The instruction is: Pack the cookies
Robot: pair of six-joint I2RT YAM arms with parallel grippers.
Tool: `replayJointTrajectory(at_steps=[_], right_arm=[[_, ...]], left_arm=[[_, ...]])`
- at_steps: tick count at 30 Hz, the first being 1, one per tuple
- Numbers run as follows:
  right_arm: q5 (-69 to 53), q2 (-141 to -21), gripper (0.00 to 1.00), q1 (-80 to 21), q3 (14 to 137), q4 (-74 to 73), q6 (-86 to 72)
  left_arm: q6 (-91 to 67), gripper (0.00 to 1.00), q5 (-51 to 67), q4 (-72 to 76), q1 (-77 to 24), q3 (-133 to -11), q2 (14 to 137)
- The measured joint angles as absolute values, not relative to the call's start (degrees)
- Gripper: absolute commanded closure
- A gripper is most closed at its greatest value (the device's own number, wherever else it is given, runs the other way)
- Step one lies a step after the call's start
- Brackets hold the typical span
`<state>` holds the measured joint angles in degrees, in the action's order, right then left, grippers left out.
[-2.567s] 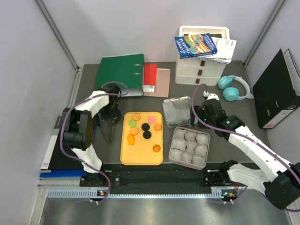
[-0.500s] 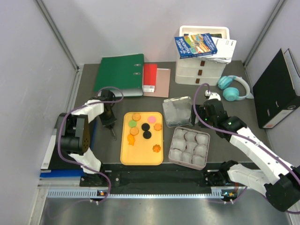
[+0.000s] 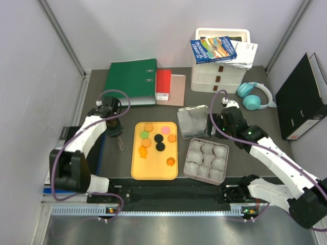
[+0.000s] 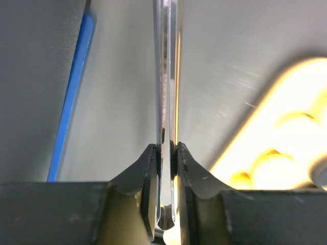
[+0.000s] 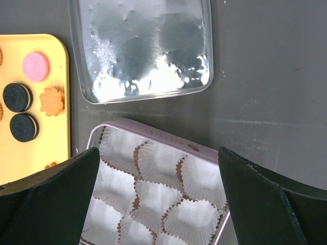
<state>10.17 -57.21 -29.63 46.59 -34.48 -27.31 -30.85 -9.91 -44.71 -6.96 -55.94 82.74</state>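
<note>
Left gripper [image 3: 117, 134] is clamping a pair of thin metal tweezers [image 3: 121, 146] — in the wrist view its fingers [image 4: 145, 168] are pressing flat against both sides of the blades, which are running straight out ahead. The tweezers are hanging tips down over the bare bench [image 3: 118, 166], just off the left edge of the yellow tray [image 3: 153, 171]. Whether the tips are touching the bench I cannot tell.

Right gripper [image 3: 214, 128] is standing wide open with nothing between its fingers. It is hovering over the far edge of the box [image 5: 163, 135], about where the box and the clear lid [image 3: 193, 122] are lying close together. The lid is lying flat on the bench beyond the box, just off the tray's far right corner. The box is sitting beside the tray's right edge, and white paper cups [image 5: 153, 158] are filling it, all of them bare inside.

All nine cookies [image 3: 158, 138] are lying on the tray. Eight are grouped in its far half — orange ones and the green one toward the left edge, the pink one and an orange flower toward the right, and the two black ones between. One orange flower is sitting alone nearer the near right corner.
</note>
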Motion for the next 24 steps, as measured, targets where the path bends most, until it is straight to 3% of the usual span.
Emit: replayJointTrajectory(at_steps=[5, 10, 12, 24], right_arm=[[8.8, -58.9, 0.01, -29.6, 48.8, -34.4, -27.3], [7.9, -61.2, 0.01, -29.7, 51.5, -34.4, -27.2], [7.8, -61.8, 0.01, -29.7, 52.5, -34.4, -27.2], [7.7, -62.1, 0.01, -29.7, 54.4, -35.2, -27.1]], left_arm=[[-29.8, 0.94, -9.8, -47.3, -11.8, -59.9, 74.9], [-29.8, 0.87, -9.4, -48.2, -17.9, -61.1, 73.6], [-29.6, 1.0, -9.5, -49.4, -20.8, -61.6, 73.6], [-33.2, 1.0, -1.2, -49.3, -24.2, -63.8, 69.2]])
